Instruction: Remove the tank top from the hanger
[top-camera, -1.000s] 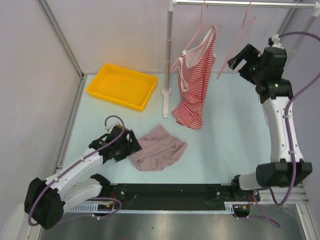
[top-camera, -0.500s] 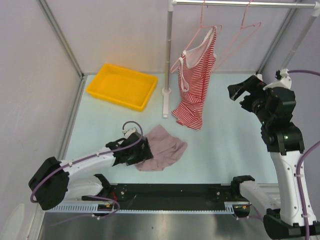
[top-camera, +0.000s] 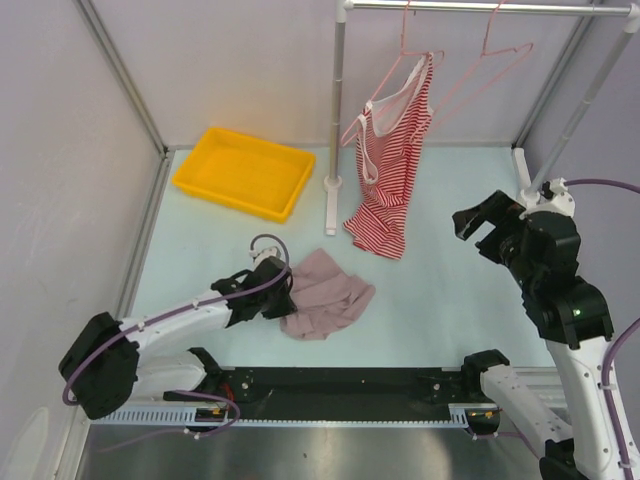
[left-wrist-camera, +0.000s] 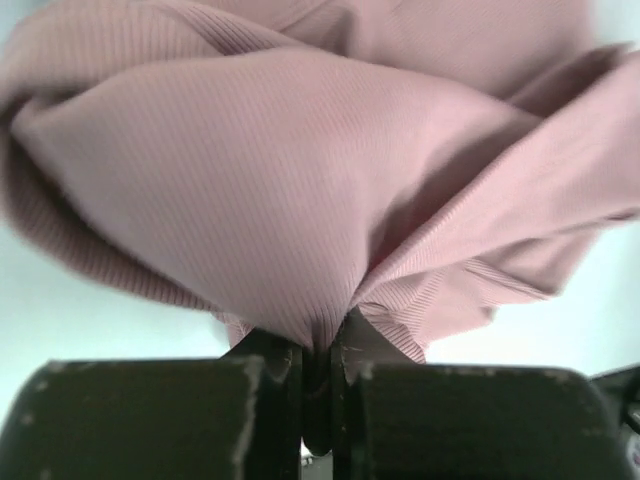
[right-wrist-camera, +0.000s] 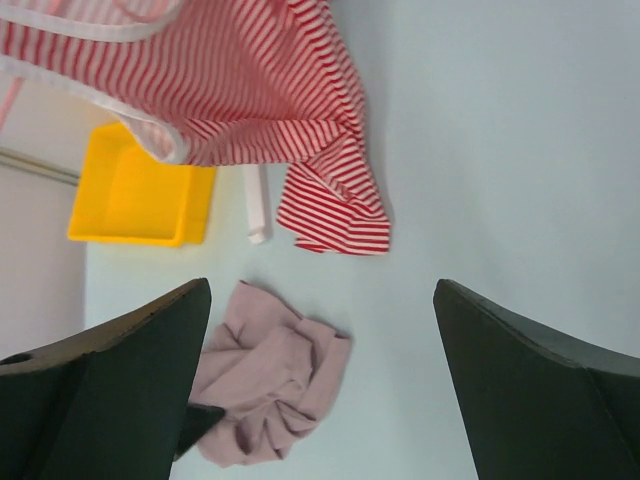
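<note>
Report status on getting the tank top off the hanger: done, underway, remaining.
Done, apparently: a pink garment lies on the table, and one hanger hangs bare. Underway: the left gripper is shut on that garment's fabric. Remaining: the striped tank top still hangs from the rail, and the right gripper is open, holding nothing, well short of it.

The tank top (top-camera: 388, 160) hangs right of the tray (top-camera: 243, 172), behind the crumpled garment (top-camera: 325, 293) on the table (top-camera: 440, 290).
</note>
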